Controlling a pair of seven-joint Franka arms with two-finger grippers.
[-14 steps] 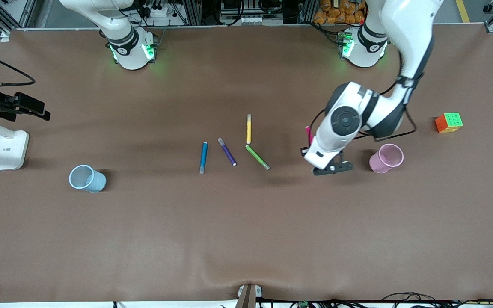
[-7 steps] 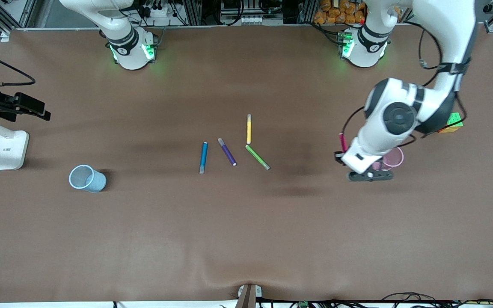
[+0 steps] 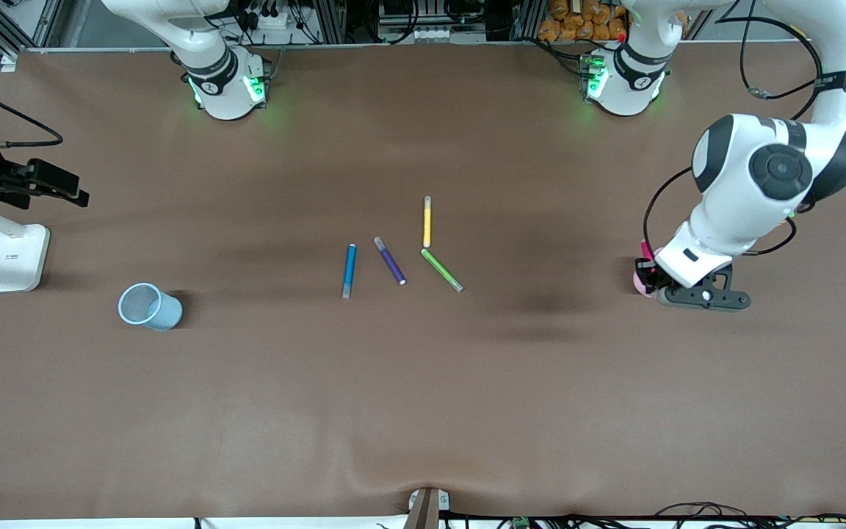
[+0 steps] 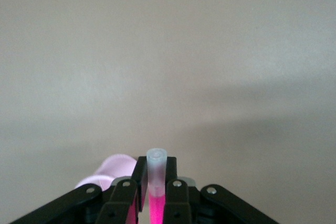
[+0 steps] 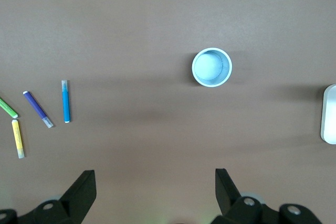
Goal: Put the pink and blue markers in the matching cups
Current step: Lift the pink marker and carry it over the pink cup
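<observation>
Neither marker was cupped: left gripper (image 3: pixel 647 273), jaws clamped on pink marker (image 4: pixel 156 184), hung over pink cup (image 3: pixel 640 281); blue marker (image 3: pixel 349 270) lay on the counter (image 3: pixel 423 404) (right gripper (image 5: pixel 152 192) waited, jaws apart).

pink cup (image 3: pixel 640 280) mostly hidden by left tool (image 3: pixel 647 273), pink marker (image 4: pixel 156 203) cut off

You saw a matt brown desk (image 3: pixel 423 411), translucent plastic pink cup (image 4: pixel 113 167), and glossy white arm shells.
</observation>
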